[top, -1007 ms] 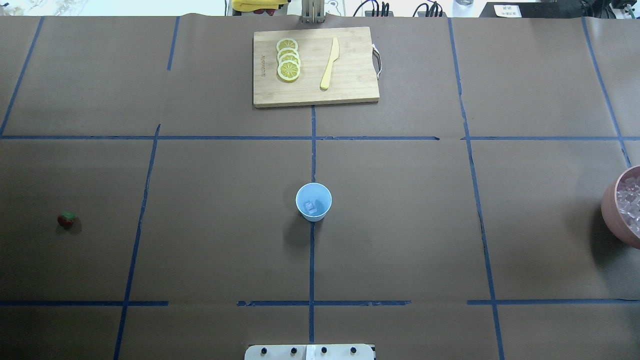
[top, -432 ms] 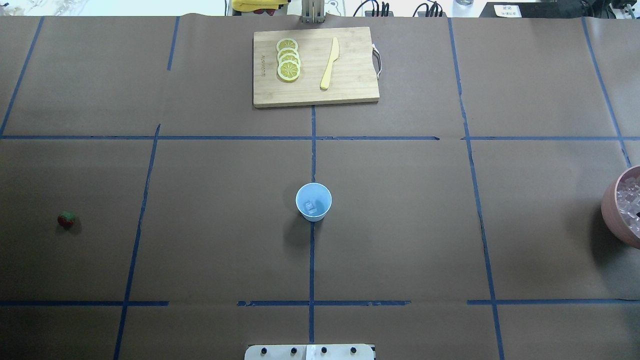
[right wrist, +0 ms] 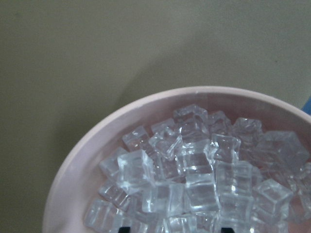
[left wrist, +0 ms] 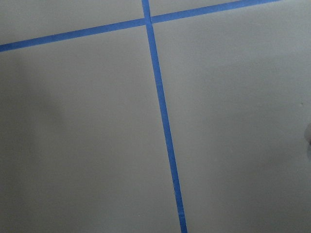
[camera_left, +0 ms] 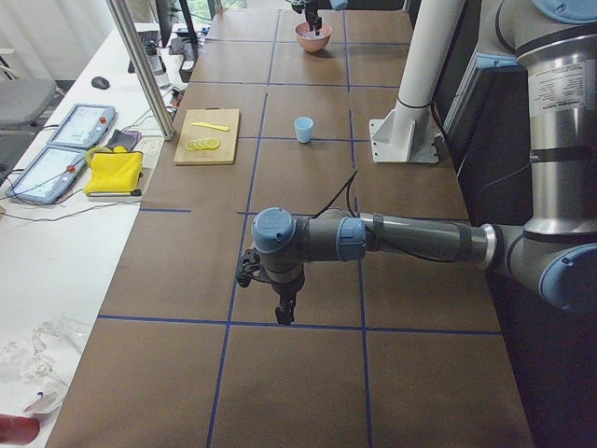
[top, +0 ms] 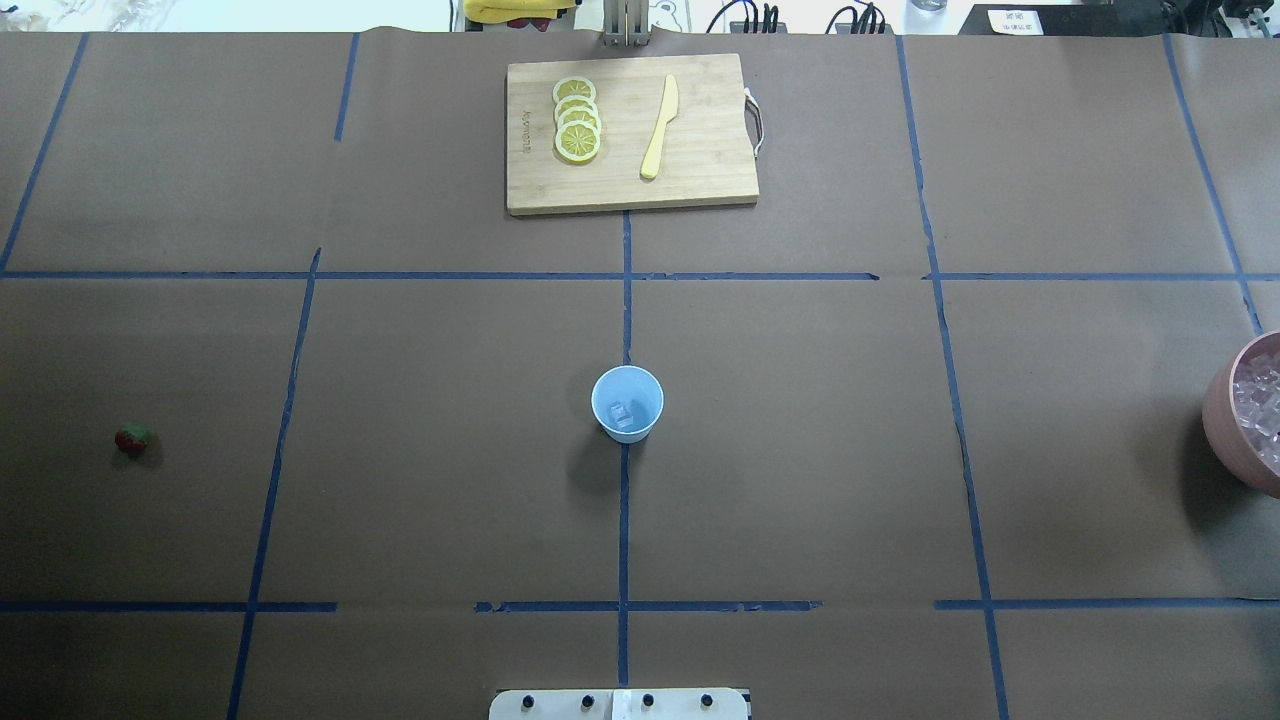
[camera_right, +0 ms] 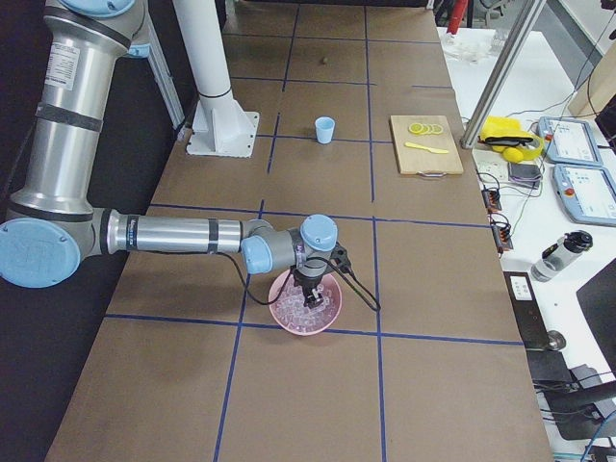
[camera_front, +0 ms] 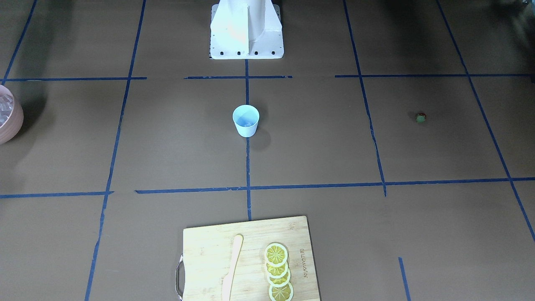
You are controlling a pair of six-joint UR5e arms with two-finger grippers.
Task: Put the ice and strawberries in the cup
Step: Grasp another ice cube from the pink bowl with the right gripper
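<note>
The pale blue cup (top: 627,403) stands upright at the table's middle with one ice cube (top: 622,412) inside; it also shows in the front view (camera_front: 245,120). The tiny red strawberry (top: 133,439) lies far left on the table. More ice (right wrist: 194,170) fills the pink bowl (right wrist: 87,160) at the right edge. My right gripper (camera_right: 311,294) hangs over the bowl. Its two dark fingertips (right wrist: 125,229) peek in at the wrist view's bottom, wide apart, just above the cubes. My left gripper (camera_left: 284,315) points down over bare table; I cannot tell if it is open.
A wooden cutting board (top: 630,133) with several lemon slices (top: 577,120) and a yellow knife (top: 660,127) lies at the far middle. The pink bowl (top: 1225,420) is cut off by the overhead view's right edge. Blue tape lines (left wrist: 163,126) cross the brown table cover.
A dark speck of the right gripper showed over the bowl at the overhead view's right edge 0.4 s ago and is out of frame now. Cup and strawberry have not moved.
</note>
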